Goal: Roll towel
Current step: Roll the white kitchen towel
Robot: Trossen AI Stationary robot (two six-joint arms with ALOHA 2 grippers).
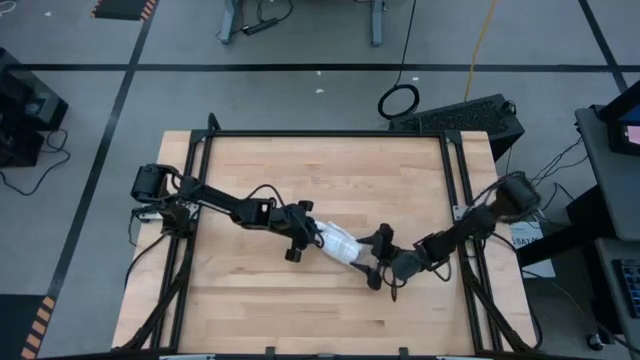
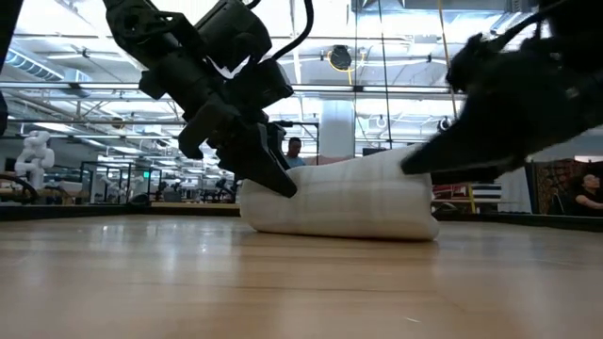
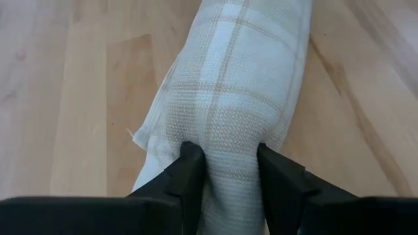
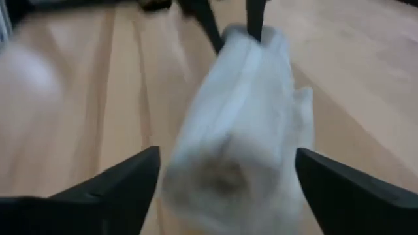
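Left gripper: our left gripper (image 3: pixel 228 171) is nearest the lens in its wrist view, its two dark fingers (image 3: pixel 186 173) pinched into one end of the white thin cloth towel with a grey-tan plaid grid (image 3: pixel 235 98), the fabric bulging between them.

Towel: we see the towel lying as a short fat roll on the pale wooden table (image 1: pixel 300 170), near the table's middle, a little toward its front edge, and between the two arms.

Right gripper: our right gripper (image 4: pixel 225 173) sits at the opposite end of the towel from the left one, its fingers spread wide to either side of the roll's end and not pressing it; we judge it released, clamping nothing.

Low view: we see the towel resting flat on the table, with the left gripper's fingertips dug into one end and the right gripper's dark bulk just beside the other.

Handling: we judge the towel light, soft and limp; the roll has no stiffness of its own and may loosen or sag once the pinch goes.

Where to hold: we would take it at the two ends, across the roll's thickness, so that all layers are caught together; a shallow pinch on the outer layer alone could peel it open.

Progress: we judge the rolling nearly done, since no flat cloth trails from the towel.
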